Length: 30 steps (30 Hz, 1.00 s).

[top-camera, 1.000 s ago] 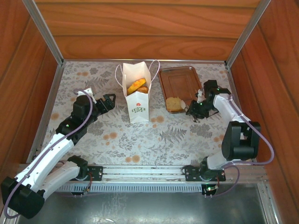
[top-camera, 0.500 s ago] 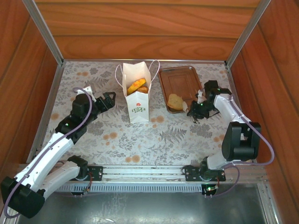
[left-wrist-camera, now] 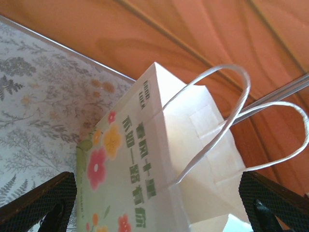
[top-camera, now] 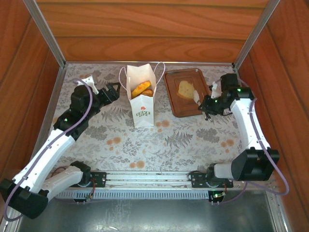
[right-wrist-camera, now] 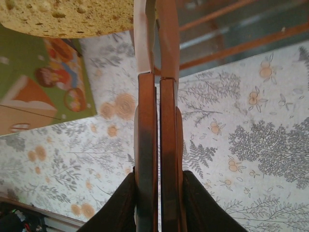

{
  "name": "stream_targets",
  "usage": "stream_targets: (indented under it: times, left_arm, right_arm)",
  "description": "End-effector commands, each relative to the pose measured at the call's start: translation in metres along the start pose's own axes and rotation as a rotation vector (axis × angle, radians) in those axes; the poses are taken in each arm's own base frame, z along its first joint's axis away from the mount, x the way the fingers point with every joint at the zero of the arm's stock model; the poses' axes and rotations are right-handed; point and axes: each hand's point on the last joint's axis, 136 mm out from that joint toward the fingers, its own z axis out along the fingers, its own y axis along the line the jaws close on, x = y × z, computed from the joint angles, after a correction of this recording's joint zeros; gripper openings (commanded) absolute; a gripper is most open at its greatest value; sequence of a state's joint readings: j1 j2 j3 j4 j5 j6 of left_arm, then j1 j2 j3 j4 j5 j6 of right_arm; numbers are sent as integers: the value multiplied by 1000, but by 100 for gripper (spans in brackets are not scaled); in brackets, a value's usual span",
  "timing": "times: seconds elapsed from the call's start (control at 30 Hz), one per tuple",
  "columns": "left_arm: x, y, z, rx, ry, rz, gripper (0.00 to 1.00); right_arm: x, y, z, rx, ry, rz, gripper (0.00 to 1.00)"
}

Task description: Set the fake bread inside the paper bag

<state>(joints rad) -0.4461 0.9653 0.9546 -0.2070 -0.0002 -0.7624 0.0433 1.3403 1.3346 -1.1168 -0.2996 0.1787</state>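
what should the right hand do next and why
Probably carry the bread slice toward the paper bag and put it in: the right hand is shut on a utensil, the bread slice is held with it above the tray, and the bag stands open just left of it, with the open left hand at its far side.

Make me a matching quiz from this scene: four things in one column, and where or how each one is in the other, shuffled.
Things:
1. paper bag
2. bread slice
3. left gripper
4. right gripper

States:
A. shut on a utensil
B. open, beside the bag
C. upright, pastries inside
D. held above the tray

Pairs: 1-C, 2-D, 3-B, 4-A
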Motion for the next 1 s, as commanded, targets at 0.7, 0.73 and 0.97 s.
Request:
stream_targets:
  times: [0.7, 0.73, 0.97]
  left_arm:
    - [-27, -39, 43, 58, 142, 36, 43]
    - [-28, -38, 43, 55, 141, 35, 38]
    - [-41, -31, 37, 41, 110, 36, 13]
  right_arm:
    - [-19, 159, -160, -359, -241, -143, 17]
    - [-17, 168, -158, -375, -231, -156, 17]
    - [-10, 221, -125, -457, -142, -238, 16]
